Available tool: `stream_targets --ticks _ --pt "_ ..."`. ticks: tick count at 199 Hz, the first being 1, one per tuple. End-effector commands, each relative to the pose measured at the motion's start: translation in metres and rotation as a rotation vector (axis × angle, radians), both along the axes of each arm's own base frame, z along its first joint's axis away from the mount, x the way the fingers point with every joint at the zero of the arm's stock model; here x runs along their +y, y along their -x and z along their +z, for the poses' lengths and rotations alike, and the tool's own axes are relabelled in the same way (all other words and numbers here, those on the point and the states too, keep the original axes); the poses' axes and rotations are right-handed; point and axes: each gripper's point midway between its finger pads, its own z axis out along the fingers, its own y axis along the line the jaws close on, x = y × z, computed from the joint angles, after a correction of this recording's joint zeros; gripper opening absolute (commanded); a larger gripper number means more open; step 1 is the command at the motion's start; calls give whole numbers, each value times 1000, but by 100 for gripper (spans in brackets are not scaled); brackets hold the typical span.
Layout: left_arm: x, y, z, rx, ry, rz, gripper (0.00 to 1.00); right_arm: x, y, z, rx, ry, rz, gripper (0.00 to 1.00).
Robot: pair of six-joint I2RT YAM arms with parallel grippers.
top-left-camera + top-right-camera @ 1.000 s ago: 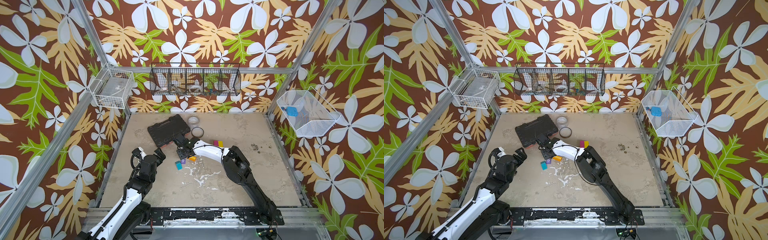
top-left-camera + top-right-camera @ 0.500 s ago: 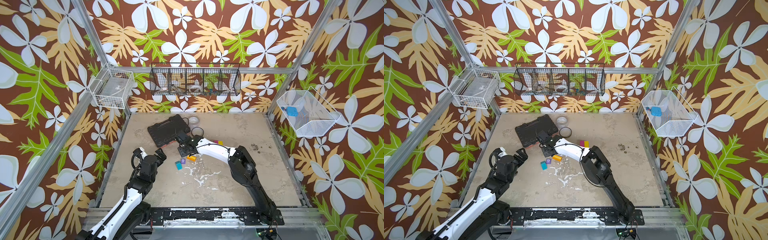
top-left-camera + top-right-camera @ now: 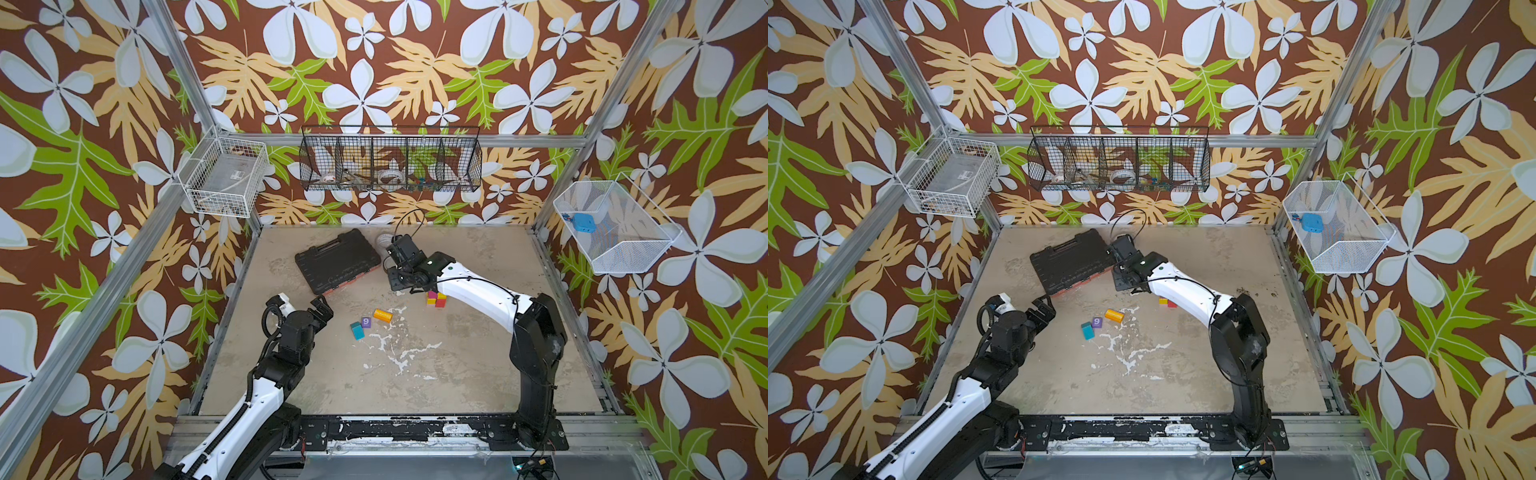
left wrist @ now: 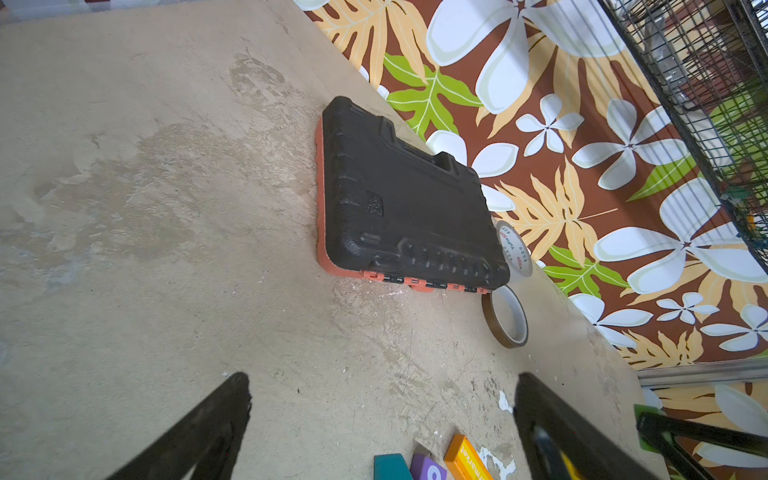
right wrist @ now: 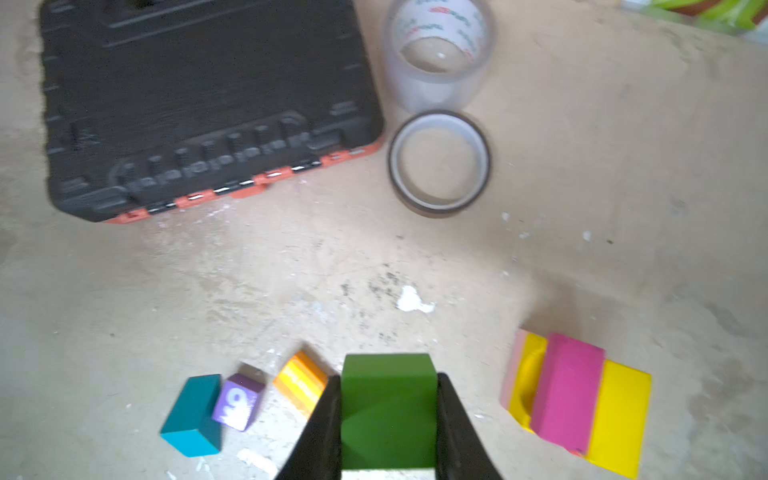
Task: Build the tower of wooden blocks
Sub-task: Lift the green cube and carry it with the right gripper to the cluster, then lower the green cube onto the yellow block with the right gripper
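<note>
Beige tabletop, purple "9" cube, right hand gripping green cube, left hand spread.

Right tool clamped, arm stretched forward; left tool spread wide.

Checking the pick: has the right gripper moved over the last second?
Yes. The right gripper, shut on the green block, has shifted right in a top view: earlier it overlapped the near edge of the case; now it sits right of it.
</note>
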Motion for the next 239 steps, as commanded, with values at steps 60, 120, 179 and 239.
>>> stream_targets --ticks 60,120,179,239 --pt "1 -3 5 -24 -3 4 100 -88 -8 -24 17 -6 -193 20" --pt "-1 -3 5 -21 0 -3 100 -107 -6 -42 35 91 -225 20" --pt "-1 -3 4 -19 -2 -2 100 -116 -5 -58 82 62 -220 22" --pt "-2 -4 3 -15 -1 -6 100 -117 -8 -69 113 55 -216 25"
